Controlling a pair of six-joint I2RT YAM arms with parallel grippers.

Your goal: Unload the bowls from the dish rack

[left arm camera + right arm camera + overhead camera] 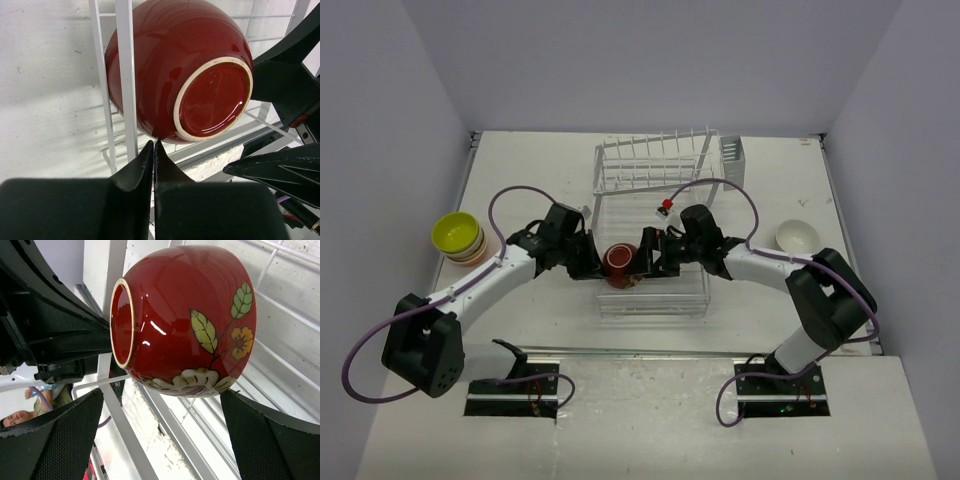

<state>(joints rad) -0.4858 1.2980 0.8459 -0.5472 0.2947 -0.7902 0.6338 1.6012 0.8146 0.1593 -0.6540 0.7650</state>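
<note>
End effectors two, red bowl one

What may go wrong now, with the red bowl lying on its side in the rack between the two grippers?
1. The glossy red bowl may slip out when the open right gripper, which straddles it, closes.
2. The shut left gripper sits at the bowl's lower edge beside a rack wire; a push may roll the bowl or catch the wire.
3. The grippers are close and may collide.
</note>
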